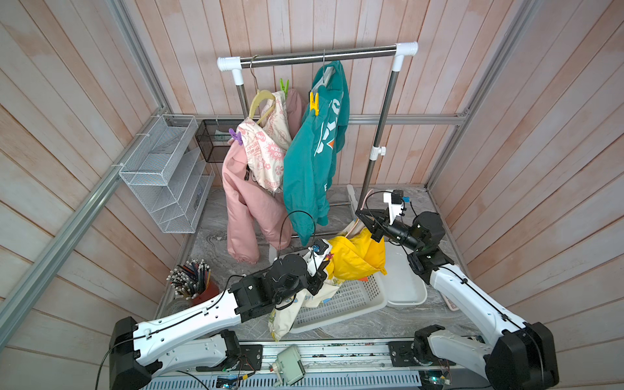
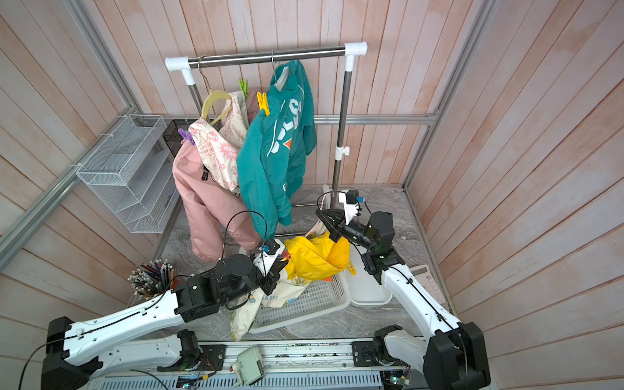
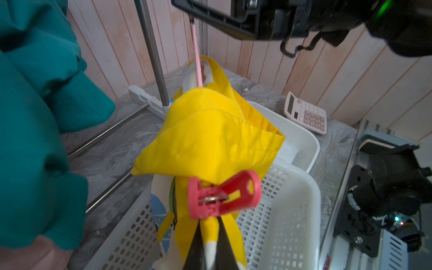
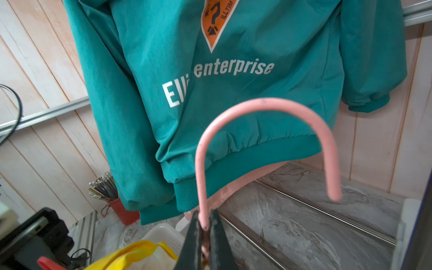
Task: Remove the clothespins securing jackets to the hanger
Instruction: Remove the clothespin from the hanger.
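Observation:
A yellow jacket (image 1: 358,256) hangs over the white basket on a pink hanger (image 4: 264,104). My right gripper (image 4: 205,222) is shut on the stem of that hanger's hook, held off the rail. A red clothespin (image 3: 224,194) is clipped to the yellow jacket's edge. My left gripper (image 3: 209,224) is shut on the yellow fabric just beneath it. On the rail hang a pink jacket (image 1: 243,196) and a teal jacket (image 1: 310,162). A purple clothespin (image 1: 236,136) and a green clothespin (image 1: 284,85) sit on the pink one. A yellow clothespin (image 1: 314,103) sits on the teal one.
The steel rail (image 1: 317,55) stands at the back. A perforated white basket (image 1: 354,304) and a white tray (image 1: 405,287) lie below the yellow jacket. A cup of pencils (image 1: 192,280) is front left, a wire rack (image 1: 165,172) on the left wall, a calculator (image 2: 429,283) at right.

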You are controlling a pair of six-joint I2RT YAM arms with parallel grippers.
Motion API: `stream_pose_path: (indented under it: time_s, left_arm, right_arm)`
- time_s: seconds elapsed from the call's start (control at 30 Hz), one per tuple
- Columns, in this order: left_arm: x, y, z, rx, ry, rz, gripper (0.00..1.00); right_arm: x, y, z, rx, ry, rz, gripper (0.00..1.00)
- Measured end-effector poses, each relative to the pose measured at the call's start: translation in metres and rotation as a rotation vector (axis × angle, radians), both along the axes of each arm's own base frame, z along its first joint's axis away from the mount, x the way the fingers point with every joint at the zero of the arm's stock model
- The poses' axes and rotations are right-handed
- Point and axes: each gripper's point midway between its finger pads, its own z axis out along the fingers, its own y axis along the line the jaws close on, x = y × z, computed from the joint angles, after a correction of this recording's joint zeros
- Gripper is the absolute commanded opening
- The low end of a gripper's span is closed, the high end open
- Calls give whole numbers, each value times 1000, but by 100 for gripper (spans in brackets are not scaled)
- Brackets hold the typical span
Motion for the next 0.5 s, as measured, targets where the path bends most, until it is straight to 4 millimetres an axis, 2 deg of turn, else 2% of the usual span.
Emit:
stream_pose_path:
  time_s: [0.1,0.3,0.37,0.5]
  left_arm:
    - [0,0,0,-1,6,-5,7]
    - [-4,-2,12,-53,0,-24,59]
    - [-4,-1,18,-77,-5,-20,67]
    - [-4,1,28,-111,-19,-10,72]
  right_arm:
    - [1,0,-1,-2,1,1,0]
    - [5,-2,-4,-5,13,-13,0]
    - [6,-2,-5,-6,19,-21,0]
    - [9,-4,-6,-9,31,-36,0]
